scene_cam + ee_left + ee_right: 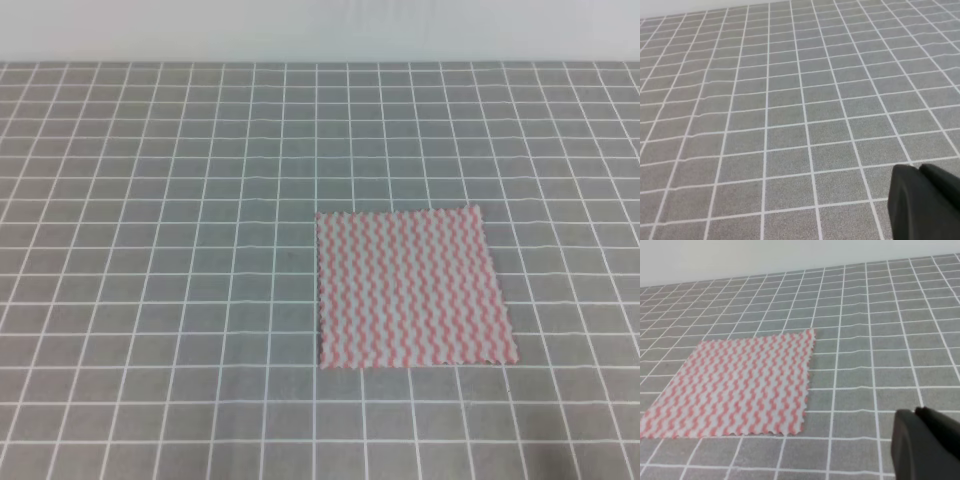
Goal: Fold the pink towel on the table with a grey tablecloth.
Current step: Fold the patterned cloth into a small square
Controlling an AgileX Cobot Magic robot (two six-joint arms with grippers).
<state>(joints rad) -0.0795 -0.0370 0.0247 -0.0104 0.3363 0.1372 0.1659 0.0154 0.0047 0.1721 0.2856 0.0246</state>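
On the worktop (150,250): pink towel (410,290) flat, unfolded, right of centre.
Nearer arm: my right pincer (927,445); towel ahead and to its left.
Left pincer (925,202): only grid before it.
Pincer state: cannot tell, either one.
Towel axis: roughly square, edges along grid.
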